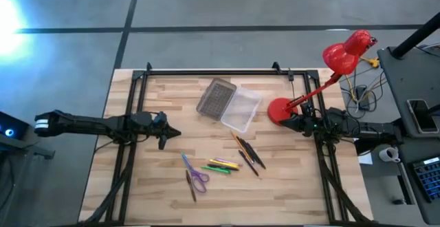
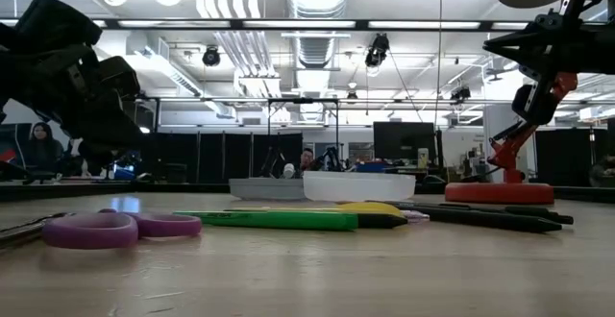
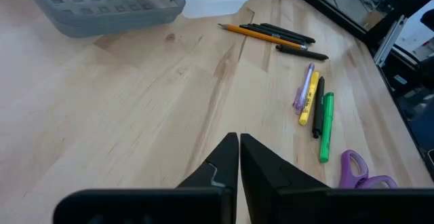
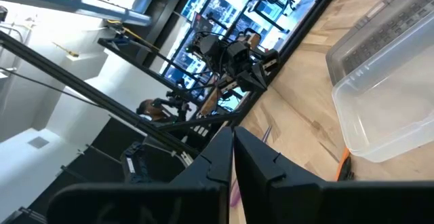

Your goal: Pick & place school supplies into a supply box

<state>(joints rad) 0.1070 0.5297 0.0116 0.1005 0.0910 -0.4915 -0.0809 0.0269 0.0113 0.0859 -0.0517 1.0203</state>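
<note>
My left gripper (image 1: 173,135) hangs above the desk (image 1: 158,186) near its left edge, about midway between far and near edges, fingers pressed together and holding nothing. My right gripper (image 1: 287,120) sits by the right edge, fingers likewise closed and empty, just beside the round base of the red desk lamp (image 1: 280,110). The lamp's arm slants up and away past the far right corner, so that corner is crowded.

The supply box (image 1: 242,110) lies open toward the far edge, roughly centred: clear tray on the right, grey ribbed lid (image 1: 216,97) folded out flat to its left. I see nothing in the tray.

The supplies lie loose between the box and the near edge. The purple-handled scissors (image 1: 197,179) are nearest the near edge, with a dark pen (image 1: 190,186) just beside them on the left. To their right lie the green marker (image 1: 215,169), a yellow marker (image 1: 226,164) and a thin purple pen (image 3: 302,94), close together and roughly parallel. Further right, a bundle of dark pens and an orange-yellow pencil (image 1: 246,153) slants toward the box.

Black frame rails (image 1: 128,151) run along the left, right and far edges. Bare wood lies between my left gripper and the box, and along the near left corner.
</note>
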